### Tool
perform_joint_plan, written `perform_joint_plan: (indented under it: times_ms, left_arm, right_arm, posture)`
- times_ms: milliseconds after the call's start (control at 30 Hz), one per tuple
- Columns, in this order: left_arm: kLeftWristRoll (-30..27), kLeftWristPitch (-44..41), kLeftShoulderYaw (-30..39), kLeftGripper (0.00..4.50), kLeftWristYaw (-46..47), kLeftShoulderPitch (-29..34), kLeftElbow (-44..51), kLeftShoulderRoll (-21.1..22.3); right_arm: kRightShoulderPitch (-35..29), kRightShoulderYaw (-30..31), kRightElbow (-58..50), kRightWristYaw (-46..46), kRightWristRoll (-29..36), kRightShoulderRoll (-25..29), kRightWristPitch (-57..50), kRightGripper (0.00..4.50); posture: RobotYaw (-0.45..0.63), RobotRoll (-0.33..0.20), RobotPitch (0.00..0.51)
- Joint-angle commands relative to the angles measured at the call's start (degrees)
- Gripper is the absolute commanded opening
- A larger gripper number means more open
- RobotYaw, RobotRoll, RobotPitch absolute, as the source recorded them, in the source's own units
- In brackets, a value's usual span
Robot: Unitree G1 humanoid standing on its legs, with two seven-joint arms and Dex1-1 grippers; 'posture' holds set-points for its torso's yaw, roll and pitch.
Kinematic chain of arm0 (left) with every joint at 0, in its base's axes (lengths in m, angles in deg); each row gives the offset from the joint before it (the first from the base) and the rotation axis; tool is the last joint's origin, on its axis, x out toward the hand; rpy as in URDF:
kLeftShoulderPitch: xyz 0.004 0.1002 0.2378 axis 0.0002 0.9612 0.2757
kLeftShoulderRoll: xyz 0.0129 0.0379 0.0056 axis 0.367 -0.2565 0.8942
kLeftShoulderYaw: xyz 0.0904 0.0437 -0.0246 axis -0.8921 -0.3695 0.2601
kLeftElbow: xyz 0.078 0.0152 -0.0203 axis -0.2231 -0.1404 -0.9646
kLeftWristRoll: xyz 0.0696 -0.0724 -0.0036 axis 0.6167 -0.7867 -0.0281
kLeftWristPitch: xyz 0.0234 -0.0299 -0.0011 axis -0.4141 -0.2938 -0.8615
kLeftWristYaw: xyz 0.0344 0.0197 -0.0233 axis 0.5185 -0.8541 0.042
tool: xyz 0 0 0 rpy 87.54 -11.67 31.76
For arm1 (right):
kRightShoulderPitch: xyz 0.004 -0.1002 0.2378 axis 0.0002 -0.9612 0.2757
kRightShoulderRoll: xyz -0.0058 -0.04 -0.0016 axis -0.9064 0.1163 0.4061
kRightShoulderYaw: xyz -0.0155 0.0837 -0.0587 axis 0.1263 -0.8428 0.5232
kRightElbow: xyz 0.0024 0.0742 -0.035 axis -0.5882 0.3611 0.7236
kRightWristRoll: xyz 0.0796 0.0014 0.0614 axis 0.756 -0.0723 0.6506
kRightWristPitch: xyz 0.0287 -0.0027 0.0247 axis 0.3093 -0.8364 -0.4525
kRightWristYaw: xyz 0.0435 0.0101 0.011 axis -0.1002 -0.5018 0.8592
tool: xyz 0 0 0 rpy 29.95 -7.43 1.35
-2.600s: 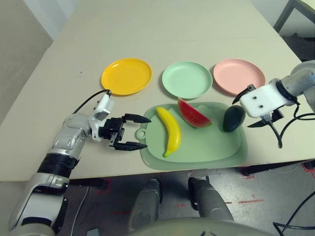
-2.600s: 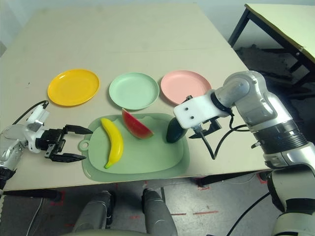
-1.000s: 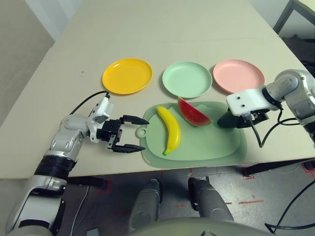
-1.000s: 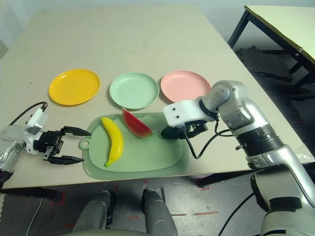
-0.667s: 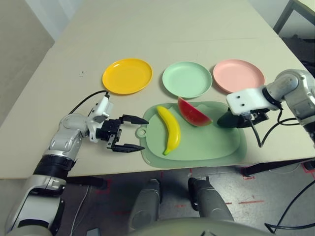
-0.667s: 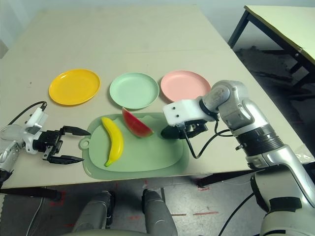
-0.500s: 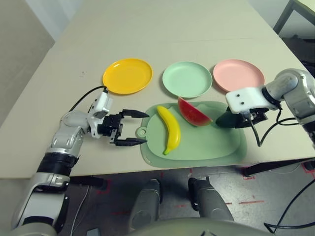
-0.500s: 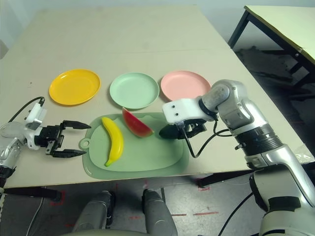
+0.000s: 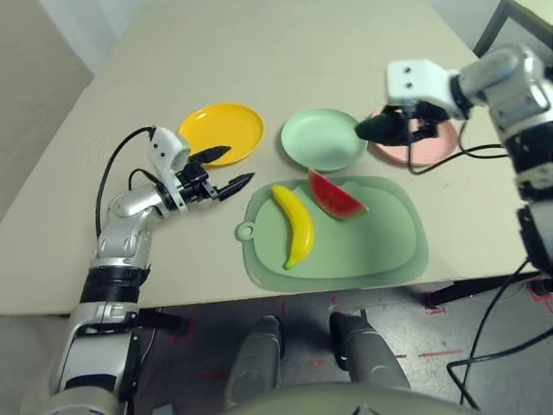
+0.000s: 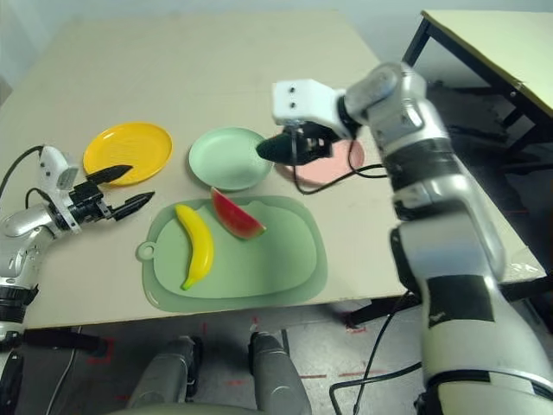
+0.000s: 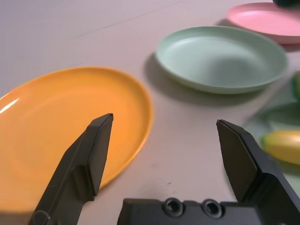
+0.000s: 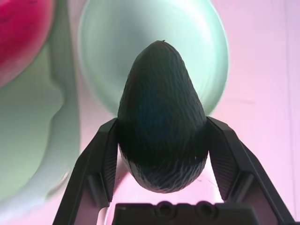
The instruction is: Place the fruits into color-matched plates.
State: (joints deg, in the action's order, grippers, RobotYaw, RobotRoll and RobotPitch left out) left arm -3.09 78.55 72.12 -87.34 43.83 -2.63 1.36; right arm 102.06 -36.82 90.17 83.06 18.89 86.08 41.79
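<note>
At the far left, your left gripper [image 9: 223,170] hovered low over the table [image 9: 285,43] with its two black fingers spread apart and nothing between them, at the near edge of the yellow-orange plate [image 9: 221,134], likely waiting its turn for the banana. Just to its right lay the pale green mat [image 9: 380,251], its ring tab pointing toward that gripper; the banana [image 9: 294,226] lay lengthwise on the mat's left part, and the watermelon wedge [image 9: 335,195] rested near the mat's far edge, close to the mint green plate [image 9: 321,140]. That plate, in the middle of the row, was bare, so its whole dish was free to receive fruit. Further right, your right gripper [image 12: 161,187] was clamped on the avocado [image 12: 161,126], gripping its broad end from both sides with the narrow tip pointing left, raised above the table between the mint green plate's right rim and the pink plate [image 9: 432,149]. The wrist view looked along the avocado to the green plate, suggesting the drop was lined up. All three plates sat well inside the table edges, with open surface beyond them.
</note>
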Motion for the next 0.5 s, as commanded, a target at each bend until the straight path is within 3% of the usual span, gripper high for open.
perform_joint_plan:
  times_ms: [33, 367, 500]
  left_arm:
    - [1.10, -0.73, -0.17, 4.50, 0.82, 1.12, 1.52, -0.42]
    - [1.44, -0.75, -0.19, 4.50, -0.09, 3.58, 4.69, 0.46]
    - [1.26, -0.91, -0.24, 4.50, -0.33, 4.52, 5.55, 0.39]
  right_arm:
    - [2.31, 0.92, 6.52, -3.61, -2.51, -3.65, 3.60, 3.02]
    - [1.92, 2.17, 14.19, -10.62, -8.80, -8.99, 7.17, 3.02]
    - [1.78, 1.84, 14.48, -10.18, -9.16, -8.75, 7.77, 4.35]
  posture:
    - [0.05, 0.000, 0.172]
    - [0.11, 0.000, 0.172]
    - [0.10, 0.000, 0.166]
